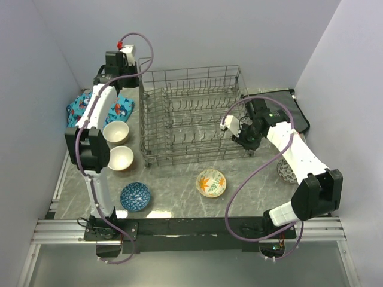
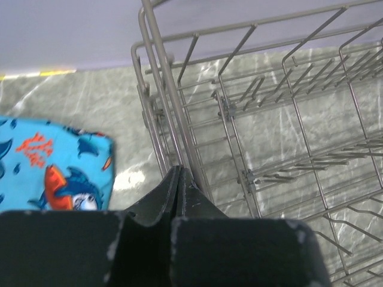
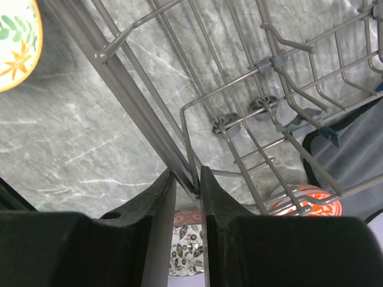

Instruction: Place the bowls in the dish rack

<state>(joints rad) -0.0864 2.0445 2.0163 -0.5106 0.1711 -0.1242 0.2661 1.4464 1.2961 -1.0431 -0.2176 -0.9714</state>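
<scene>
The grey wire dish rack (image 1: pixel 191 116) stands mid-table with no bowl in it. Two plain cream bowls (image 1: pixel 116 132) (image 1: pixel 120 158) sit to its left, a blue patterned bowl (image 1: pixel 135 196) in front of them. The orange-leaf bowl (image 1: pixel 212 183) sits in front of the rack. A black-and-white speckled bowl (image 1: pixel 286 172) lies half under my right arm; an orange-red bowl (image 3: pixel 305 201) shows beside it. My left gripper (image 2: pixel 179 170) is shut, its tips at the rack's far-left corner rim. My right gripper (image 3: pixel 187 179) is closed on the rack's right rim wire (image 3: pixel 149 113).
A blue fish-print cloth (image 1: pixel 81 107) lies at the far left, by the left arm. A flat dark grey mat (image 1: pixel 301 116) lies at the far right behind my right arm. Walls close in on the left, back and right.
</scene>
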